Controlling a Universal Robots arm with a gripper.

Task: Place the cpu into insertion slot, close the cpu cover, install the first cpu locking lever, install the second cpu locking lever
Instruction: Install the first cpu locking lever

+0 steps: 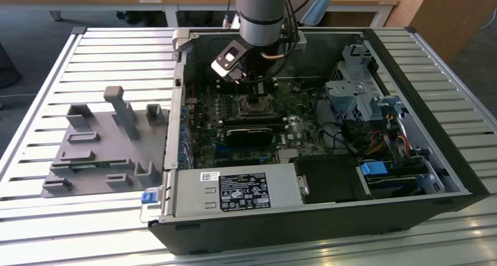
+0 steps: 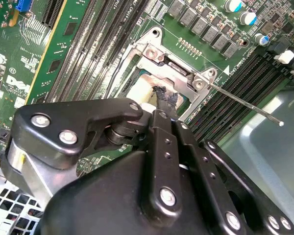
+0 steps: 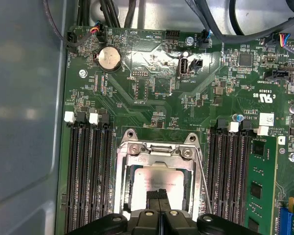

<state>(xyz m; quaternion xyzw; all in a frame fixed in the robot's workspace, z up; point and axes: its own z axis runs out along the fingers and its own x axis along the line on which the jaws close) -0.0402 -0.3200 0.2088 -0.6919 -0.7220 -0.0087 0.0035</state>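
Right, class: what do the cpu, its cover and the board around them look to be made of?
The cpu: pale grey metal face, matte, dull even sheen. The cover: bare silvery metal, possibly steel, with bright glints along its edges. The board: green coated circuit laminate, glossy, with fine traces showing through.

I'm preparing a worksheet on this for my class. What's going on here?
A robot arm is reaching into an open computer case. Its gripper, fingers together, is down on the cpu, which lies in the insertion slot. The silvery cpu cover appears to lie flat around the chip. A thin locking lever sticks out free beside the socket, not latched.
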